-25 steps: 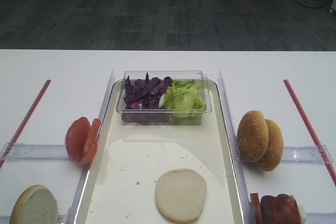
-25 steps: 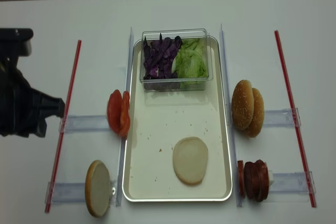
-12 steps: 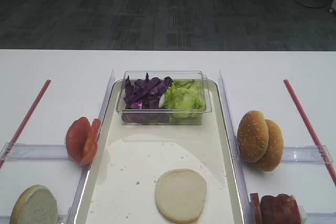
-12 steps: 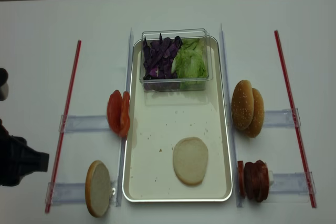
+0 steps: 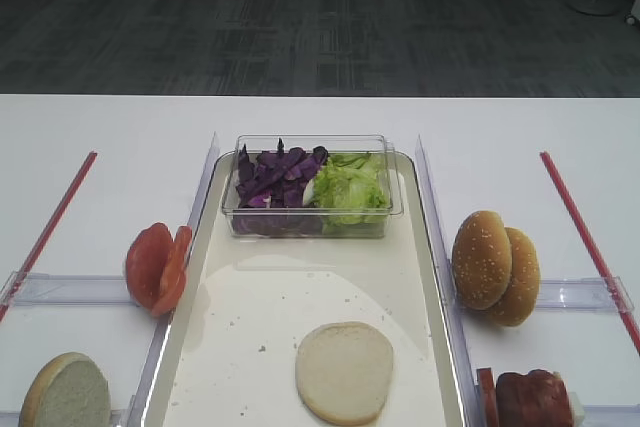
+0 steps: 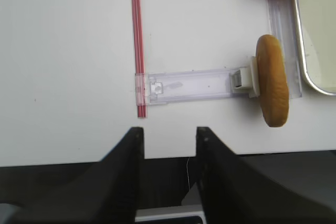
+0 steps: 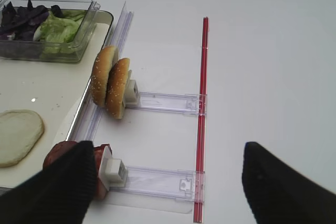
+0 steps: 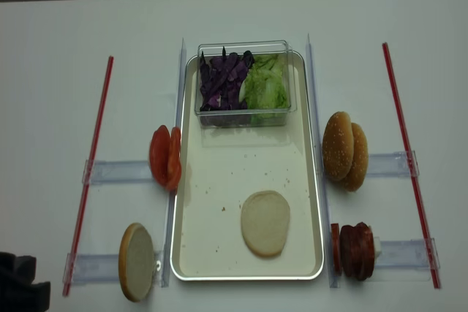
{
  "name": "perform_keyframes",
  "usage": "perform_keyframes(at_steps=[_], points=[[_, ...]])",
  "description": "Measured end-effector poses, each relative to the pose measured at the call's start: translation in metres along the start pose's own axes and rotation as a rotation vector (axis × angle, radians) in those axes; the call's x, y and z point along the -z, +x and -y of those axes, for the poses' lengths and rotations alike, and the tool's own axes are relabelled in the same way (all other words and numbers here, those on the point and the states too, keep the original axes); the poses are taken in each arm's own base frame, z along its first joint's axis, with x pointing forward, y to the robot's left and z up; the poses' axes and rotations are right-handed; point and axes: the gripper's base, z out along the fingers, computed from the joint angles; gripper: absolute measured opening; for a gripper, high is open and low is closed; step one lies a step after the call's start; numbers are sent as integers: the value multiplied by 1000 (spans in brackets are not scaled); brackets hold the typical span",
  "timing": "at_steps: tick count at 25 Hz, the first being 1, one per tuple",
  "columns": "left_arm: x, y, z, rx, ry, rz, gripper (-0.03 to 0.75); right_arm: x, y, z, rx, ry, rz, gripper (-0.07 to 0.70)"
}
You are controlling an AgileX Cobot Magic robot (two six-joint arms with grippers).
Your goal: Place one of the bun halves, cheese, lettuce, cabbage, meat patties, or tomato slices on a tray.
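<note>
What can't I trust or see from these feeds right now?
- Left gripper: jaws stand apart and empty in the left wrist view; only a dark corner shows overhead.
- Right gripper: finger bases cut off by the bottom edge.
- Meat patties: cut by the frame edge; count unclear.

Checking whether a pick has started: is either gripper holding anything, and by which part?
Nothing is held. The left gripper is open over bare table short of the standing bun half; the right gripper is open and empty too.
</note>
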Motion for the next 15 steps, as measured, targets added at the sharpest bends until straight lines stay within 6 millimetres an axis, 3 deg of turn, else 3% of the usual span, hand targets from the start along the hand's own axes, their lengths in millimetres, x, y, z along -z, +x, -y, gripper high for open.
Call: perform_keyframes(at_steps=[7, 15], points=[[4, 33, -2, 6, 6, 134, 234, 0, 0, 0, 0, 0, 0, 589], [13, 45, -3, 10, 9, 264, 234, 0, 0, 0, 0, 0, 0, 589]])
